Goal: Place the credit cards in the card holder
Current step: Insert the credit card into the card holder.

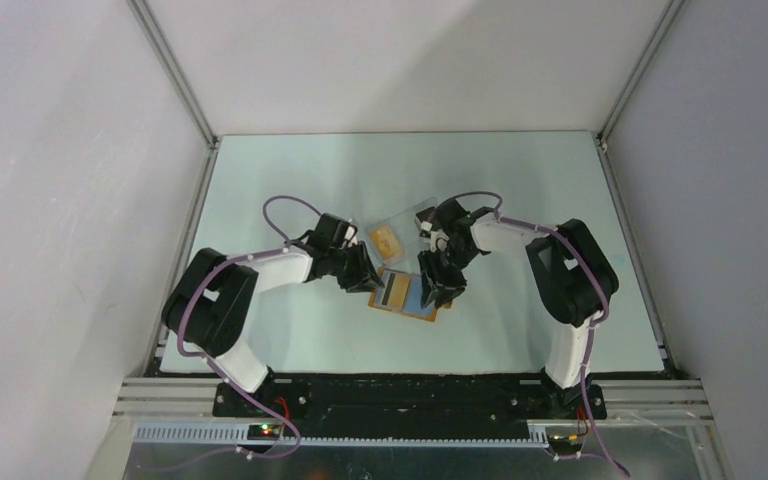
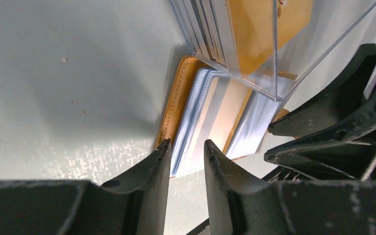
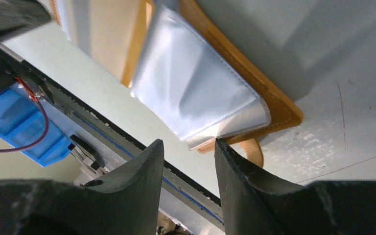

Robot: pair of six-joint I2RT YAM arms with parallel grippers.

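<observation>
One small orange-tan leather-like folding wallet (image 1: 410,312) lies open and flat on the pale green surface (image 1: 290,180), between the two black hands. Its clear plastic sleeves (image 3: 196,93) are fanned out inside. One tan card with a grey stripe (image 2: 214,110) sits in a sleeve on the wallet's left half; whether more cards lie under the other sleeves cannot be told. One clear plastic box with an orange centre (image 1: 387,238) lies just beyond the wallet's far edge and overhangs it in the left wrist view.

The left hand (image 2: 186,149) is at the wallet's left edge, released, its fingers apart over a sleeve corner. The right hand (image 3: 186,149) is at the wallet's right edge, also released, with one fingertip just beside a sleeve's corner.

The surface stretches well past the wallet on its far, left and right sides, and its near edge lies closer.
</observation>
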